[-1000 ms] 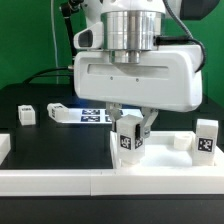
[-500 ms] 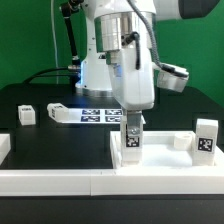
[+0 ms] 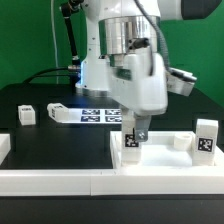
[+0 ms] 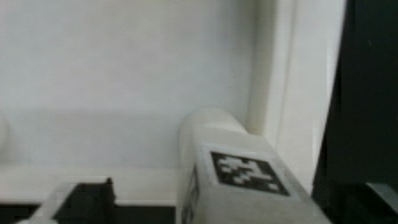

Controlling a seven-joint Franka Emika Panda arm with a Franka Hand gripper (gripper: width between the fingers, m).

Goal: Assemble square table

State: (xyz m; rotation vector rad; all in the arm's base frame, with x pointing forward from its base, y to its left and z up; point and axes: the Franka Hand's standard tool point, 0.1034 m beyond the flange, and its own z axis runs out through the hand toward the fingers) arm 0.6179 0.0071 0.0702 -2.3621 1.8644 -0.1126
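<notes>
The square table top point(image 3: 165, 152) is a white tray with a raised rim, lying at the exterior view's right front. My gripper point(image 3: 133, 127) stands over its near left corner, opening around a white tagged leg point(image 3: 130, 144) that stands upright on the tray. In the wrist view the leg point(image 4: 240, 178) shows its tag between my dark fingers point(image 4: 82, 202), with the tray floor point(image 4: 125, 90) behind it. A second leg point(image 3: 207, 139) stands at the tray's right. A third leg point(image 3: 25, 114) lies on the black table at the left.
The marker board point(image 3: 95, 115) lies behind the gripper on the black table. A small white part point(image 3: 58, 110) sits beside it. Long white rails point(image 3: 60, 182) run along the front edge. The arm's base stands behind the marker board.
The gripper has turned about its vertical axis, from broadside to edge-on. The leg went from slightly tilted to upright and sits at about the same height.
</notes>
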